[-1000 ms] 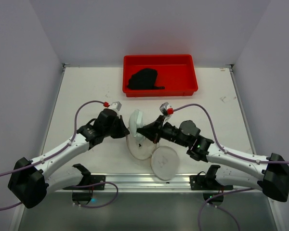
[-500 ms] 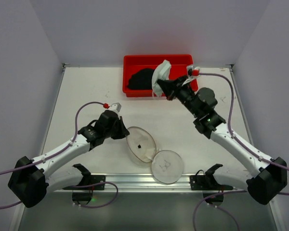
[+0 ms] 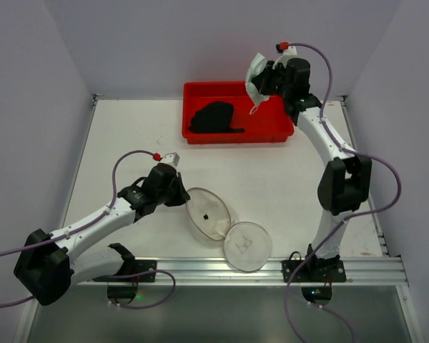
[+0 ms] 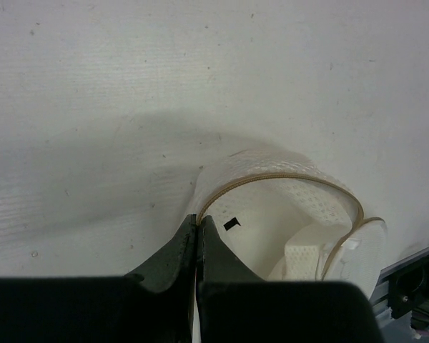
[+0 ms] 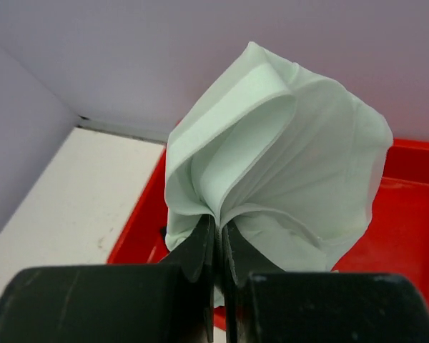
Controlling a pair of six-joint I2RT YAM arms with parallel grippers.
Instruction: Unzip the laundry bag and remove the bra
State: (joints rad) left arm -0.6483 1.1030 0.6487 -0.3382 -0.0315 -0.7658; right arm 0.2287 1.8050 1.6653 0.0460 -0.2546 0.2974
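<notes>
Both grippers are clenched, each on a different thing. The left gripper [image 3: 179, 193] sits low on the bench [image 3: 129, 136], towards the middle of the near edge, with its fingers pinched onto the rim of the laundry bag [image 3: 209, 213]. From the left wrist view the left gripper [image 4: 198, 227] has its jaws pressed together on the mesh edge, just beside the small black icon [image 4: 231, 224], and the tan zipper band [image 4: 272, 179] curves away along the rim of the laundry bag [image 4: 300, 204].

The bag lies unzipped and spread in two round halves that touch each other. One half is next to the left gripper, and the other half [image 3: 247, 245] lies closer to the near edge, by the metal rail [image 3: 200, 268].

The bra [image 3: 213, 116] is out of the bag. A dark bundle lies in the left part of the red tray [image 3: 272, 132], which stands at the middle of the far edge.

The right gripper [image 3: 266, 77] is raised high over the tray's far right corner and grasps the pale bra [image 3: 257, 71]. In the right wrist view the right gripper [image 5: 218, 229] is closed on the folded cloth of the pale bra [image 5: 279, 164], with the red tray [image 5: 400, 214] below it.
</notes>
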